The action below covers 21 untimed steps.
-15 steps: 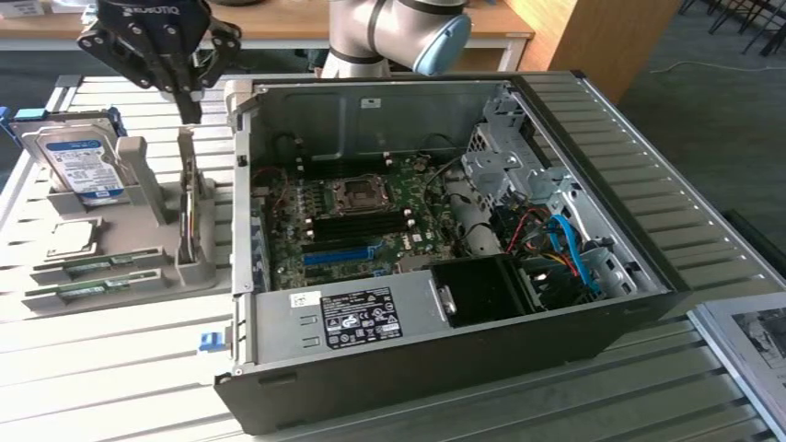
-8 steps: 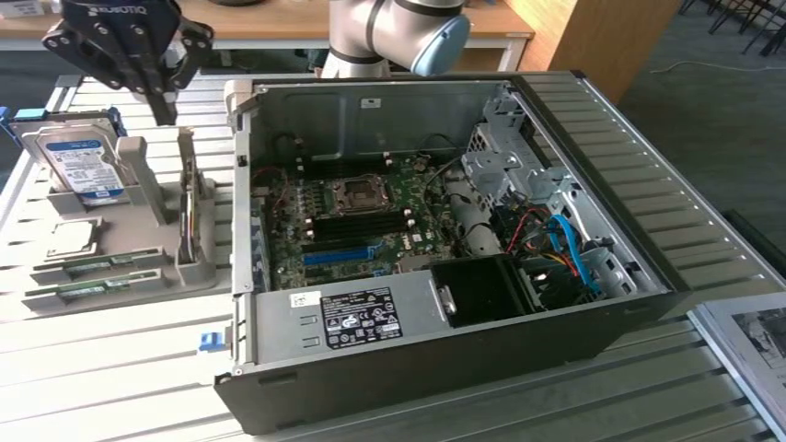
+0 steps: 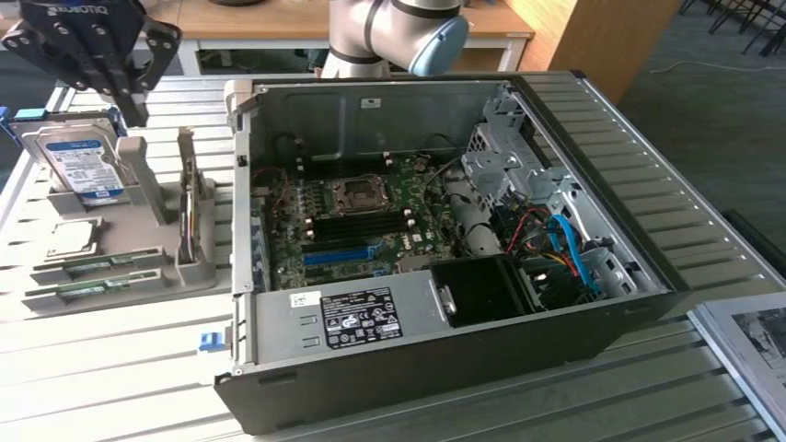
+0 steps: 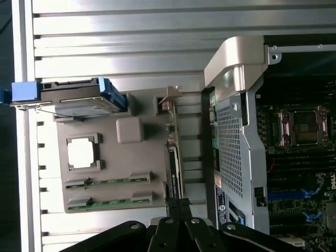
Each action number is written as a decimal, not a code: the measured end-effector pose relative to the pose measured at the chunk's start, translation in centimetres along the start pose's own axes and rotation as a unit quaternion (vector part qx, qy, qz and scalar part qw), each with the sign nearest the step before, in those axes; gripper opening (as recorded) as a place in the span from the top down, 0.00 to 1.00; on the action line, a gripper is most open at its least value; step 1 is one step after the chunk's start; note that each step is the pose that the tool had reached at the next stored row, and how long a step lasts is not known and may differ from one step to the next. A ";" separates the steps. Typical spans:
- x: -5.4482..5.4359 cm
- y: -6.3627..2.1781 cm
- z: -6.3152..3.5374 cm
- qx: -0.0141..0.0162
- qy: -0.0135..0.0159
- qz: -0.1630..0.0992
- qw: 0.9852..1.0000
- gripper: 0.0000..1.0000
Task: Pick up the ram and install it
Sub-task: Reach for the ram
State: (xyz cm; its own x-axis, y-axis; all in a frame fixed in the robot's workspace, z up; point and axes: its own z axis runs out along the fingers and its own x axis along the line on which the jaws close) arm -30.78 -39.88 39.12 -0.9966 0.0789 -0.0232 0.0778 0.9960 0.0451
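Observation:
Two green ram sticks point(image 3: 98, 267) point(image 3: 92, 291) lie flat in slots at the near end of a grey holder tray point(image 3: 202, 267); the wrist view has them side by side point(image 4: 107, 182) point(image 4: 107, 202). My black gripper point(image 3: 129, 106) hangs well above the tray's far end, at the exterior view's upper left. Its fingers are shut with nothing between them, the tips point(image 4: 178, 202) meeting over the end of a thin board point(image 4: 173, 152) that stands on edge in the tray. The open computer case point(image 3: 430, 230) lies to the exterior view's right, its motherboard point(image 3: 356, 221) exposed.
The tray also holds a silver hard drive point(image 3: 80, 166) standing upright and a square CPU chip point(image 3: 74, 238). The case's raised wall point(image 4: 236, 157) runs close beside the tray. A slatted metal table point(image 3: 123, 368) carries everything; a framed panel point(image 3: 749, 341) lies at the near right.

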 end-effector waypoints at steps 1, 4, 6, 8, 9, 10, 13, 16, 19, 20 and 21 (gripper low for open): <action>0.3 -0.02 0.00 0.000 0.000 0.000 1.000 0.90; 1.2 -0.10 0.00 0.000 0.000 0.000 1.000 0.90; 1.8 -0.15 0.00 0.000 0.000 0.000 1.000 0.90; 2.4 -0.19 0.00 0.000 0.000 0.001 1.000 0.90; 2.7 -0.21 -0.01 0.000 0.000 0.001 1.000 0.90; 3.0 -0.24 -0.01 0.000 0.000 0.001 1.000 0.90; 4.0 -0.32 -0.01 0.000 0.000 0.001 1.000 0.90; 4.9 -0.38 -0.01 0.000 0.000 0.002 1.000 0.90; 5.6 -0.45 -0.01 0.000 0.000 0.002 1.000 0.90; 5.8 -0.46 -0.01 0.000 0.001 0.002 1.000 0.90; 6.0 -0.48 0.00 0.000 0.001 0.002 1.000 0.90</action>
State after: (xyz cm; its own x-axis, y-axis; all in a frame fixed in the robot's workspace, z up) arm -36.79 -39.88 38.96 -0.9964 0.0827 -0.0206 0.0818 0.9956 0.0449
